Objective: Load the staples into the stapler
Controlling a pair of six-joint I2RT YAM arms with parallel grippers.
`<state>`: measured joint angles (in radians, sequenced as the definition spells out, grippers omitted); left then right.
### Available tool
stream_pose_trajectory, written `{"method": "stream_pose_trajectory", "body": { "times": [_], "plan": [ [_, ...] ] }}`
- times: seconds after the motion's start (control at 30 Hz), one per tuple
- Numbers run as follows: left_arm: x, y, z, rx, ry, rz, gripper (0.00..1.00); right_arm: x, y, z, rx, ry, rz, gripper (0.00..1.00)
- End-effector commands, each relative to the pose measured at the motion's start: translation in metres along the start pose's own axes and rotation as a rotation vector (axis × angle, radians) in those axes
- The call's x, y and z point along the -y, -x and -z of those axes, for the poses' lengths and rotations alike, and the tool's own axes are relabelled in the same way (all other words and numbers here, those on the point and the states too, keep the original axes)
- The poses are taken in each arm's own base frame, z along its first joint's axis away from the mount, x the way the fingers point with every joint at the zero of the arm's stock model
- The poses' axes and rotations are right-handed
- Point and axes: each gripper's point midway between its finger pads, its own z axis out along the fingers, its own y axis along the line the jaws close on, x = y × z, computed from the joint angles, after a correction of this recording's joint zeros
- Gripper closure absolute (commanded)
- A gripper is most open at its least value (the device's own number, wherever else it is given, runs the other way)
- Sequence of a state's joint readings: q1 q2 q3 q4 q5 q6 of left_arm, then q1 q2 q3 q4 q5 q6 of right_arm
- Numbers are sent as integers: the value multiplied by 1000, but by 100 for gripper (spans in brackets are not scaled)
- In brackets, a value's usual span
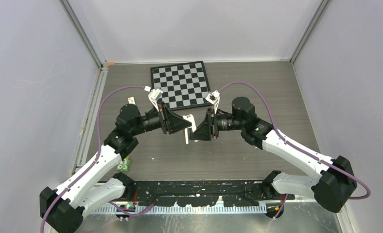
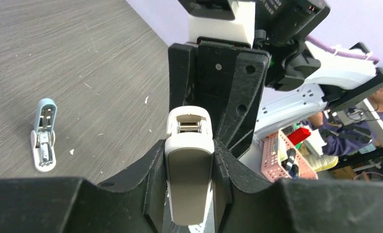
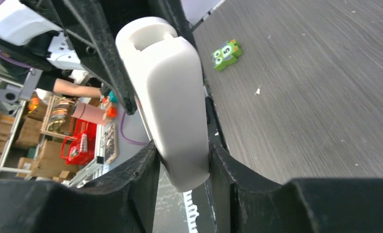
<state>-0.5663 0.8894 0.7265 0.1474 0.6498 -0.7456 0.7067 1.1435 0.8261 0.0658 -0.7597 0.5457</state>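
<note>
The white stapler [image 1: 189,128] is held above the table between both grippers, which face each other at the middle. My left gripper [image 1: 186,125] is shut on one end of it. In the left wrist view the fingers [image 2: 153,170] clamp the white body with its grey face [image 2: 189,170], and a metal inner channel [image 2: 189,127] shows at its top. My right gripper [image 1: 196,132] is shut on the other white part [image 3: 167,97], pinched between its fingers [image 3: 223,170]. No separate block of staples is in view.
A light-blue-and-white small object [image 2: 43,136] lies on the table to the left in the left wrist view. A green toy [image 1: 123,166] sits near the left arm and also shows in the right wrist view [image 3: 227,53]. A checkerboard [image 1: 181,84] lies at the back.
</note>
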Motion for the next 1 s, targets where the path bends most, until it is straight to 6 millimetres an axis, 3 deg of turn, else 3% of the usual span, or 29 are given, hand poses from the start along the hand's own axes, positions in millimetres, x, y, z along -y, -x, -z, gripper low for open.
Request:
{"method": "stream_pose_trajectory", "body": {
  "times": [0.0,0.1,0.13,0.23,0.3,0.4,0.63,0.8,0.97],
  "plan": [
    [25,18,3,62,-108,-67,100,-27,13,0,45,136,42,64],
    [18,18,3,59,-62,-70,99,-26,14,2,66,122,50,81],
    [13,17,3,51,-30,-68,91,-26,15,3,79,111,54,84],
    [2,17,9,21,72,-85,55,-22,25,5,126,57,46,92],
    [-4,17,15,13,135,-100,44,-19,32,4,144,28,26,99],
    [-11,17,26,17,207,-130,33,-15,44,2,157,-21,-10,99],
    [-20,8,36,-17,249,-199,27,13,77,14,233,-301,-90,99],
    [-36,8,25,-63,279,-225,31,27,84,15,235,-407,-150,99],
    [-53,21,13,-58,343,-256,37,35,92,14,251,-451,-189,99]
  ]
}}
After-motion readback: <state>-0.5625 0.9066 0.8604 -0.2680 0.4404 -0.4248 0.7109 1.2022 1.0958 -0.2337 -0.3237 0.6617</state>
